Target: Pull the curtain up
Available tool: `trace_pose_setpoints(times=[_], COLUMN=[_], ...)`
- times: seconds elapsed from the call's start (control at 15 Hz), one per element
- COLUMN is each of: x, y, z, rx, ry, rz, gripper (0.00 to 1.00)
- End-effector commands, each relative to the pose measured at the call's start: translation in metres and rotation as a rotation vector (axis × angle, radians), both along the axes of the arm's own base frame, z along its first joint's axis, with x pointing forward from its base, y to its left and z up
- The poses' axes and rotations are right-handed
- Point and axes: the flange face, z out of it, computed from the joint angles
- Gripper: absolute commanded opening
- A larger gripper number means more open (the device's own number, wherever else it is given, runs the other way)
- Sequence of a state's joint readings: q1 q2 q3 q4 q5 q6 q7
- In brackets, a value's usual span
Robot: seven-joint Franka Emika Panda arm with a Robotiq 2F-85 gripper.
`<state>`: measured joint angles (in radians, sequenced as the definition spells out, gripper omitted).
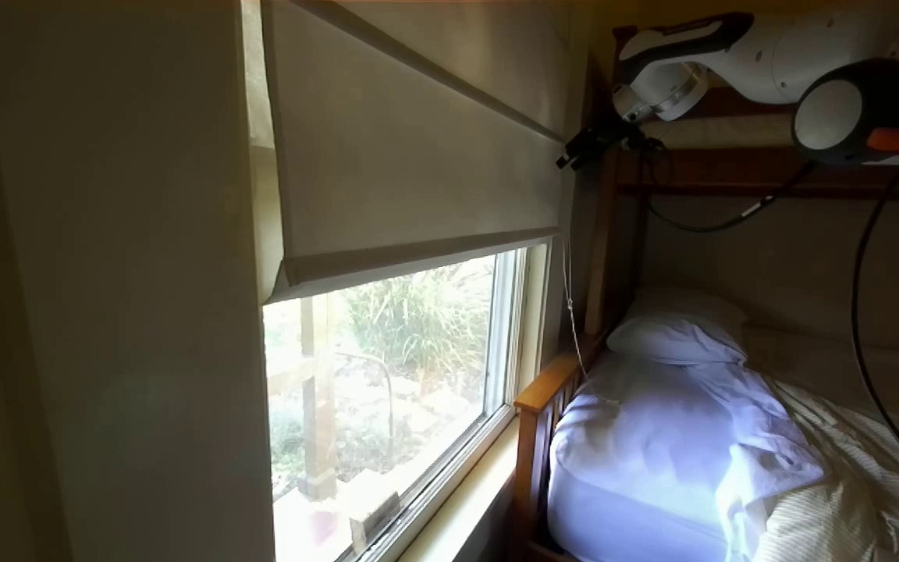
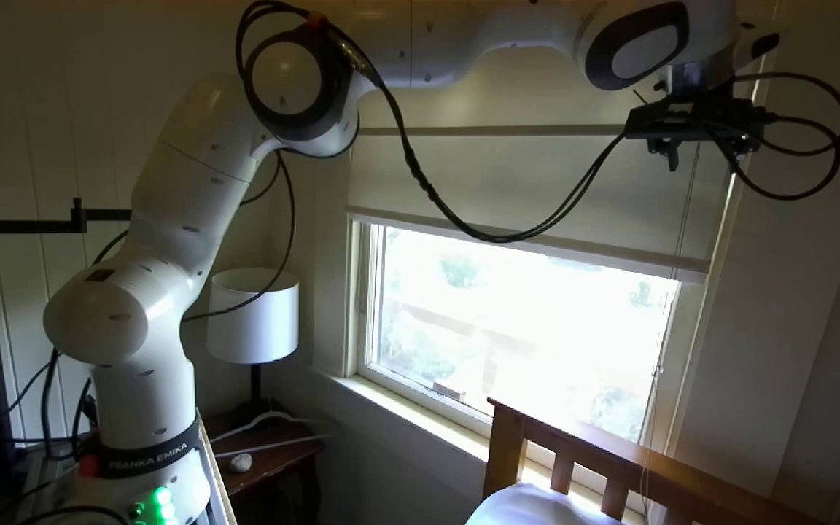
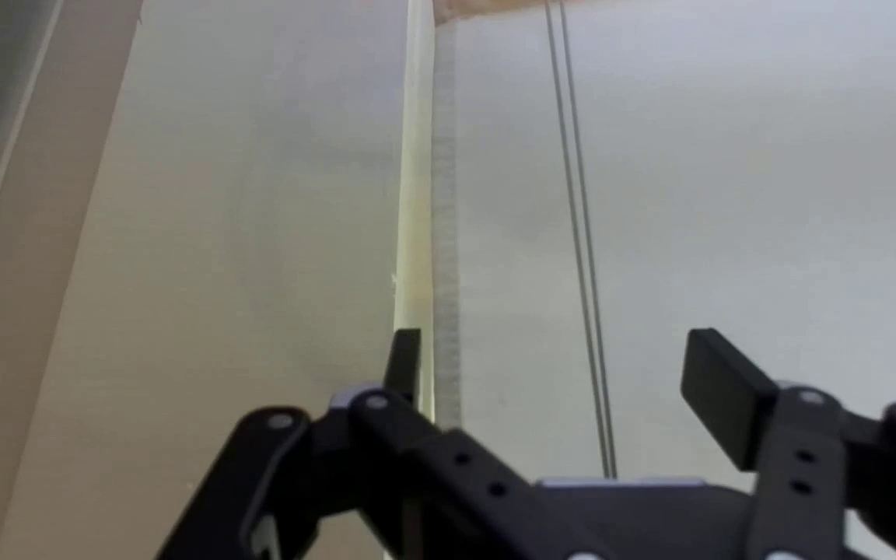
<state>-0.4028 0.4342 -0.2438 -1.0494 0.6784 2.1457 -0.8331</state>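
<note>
The curtain, a beige-grey fabric shade, hangs over the upper part of the window in both exterior views (image 1: 418, 156) (image 2: 537, 182). Its straight bottom edge leaves the lower pane uncovered. It also fills the right of the wrist view (image 3: 767, 218). Two thin cords (image 3: 577, 194) run down in front of it and hang below its edge in both exterior views (image 1: 569, 297) (image 2: 656, 379). My gripper (image 3: 557, 373) is open and empty at the curtain's side edge, also seen in both exterior views (image 1: 565, 162) (image 2: 671, 160). The cords appear between its fingers; their depth is unclear.
A bed with white bedding (image 1: 652, 437) and a wooden end rail (image 1: 551, 382) stands below the window. A wooden bunk post (image 1: 602, 234) is near the gripper. Black cables (image 2: 493, 237) loop below the arm. A lamp (image 2: 254, 313) stands near the robot base.
</note>
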Motion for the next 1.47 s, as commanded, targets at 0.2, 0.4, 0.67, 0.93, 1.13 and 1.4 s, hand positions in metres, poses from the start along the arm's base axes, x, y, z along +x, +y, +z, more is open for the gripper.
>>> trace_pose_setpoints(times=[0.2,0.4,0.67,0.93,1.13,1.4], x=[0.005,0.007,0.01,-0.002,-0.018,-0.026], y=[0.002,0.006,0.011,0.009,-0.005,-0.017], z=[0.01,0.014,0.013,0.02,0.016,-0.016], rx=[-0.006,-0.009,-0.008,-0.03,-0.048,0.025], ry=[-0.014,-0.019,-0.012,0.038,0.077,0.127], rz=[0.028,0.037,0.048,-0.011,-0.059,-0.07], gripper=[0.33,0.12,0.0,0.0,0.0,0.0])
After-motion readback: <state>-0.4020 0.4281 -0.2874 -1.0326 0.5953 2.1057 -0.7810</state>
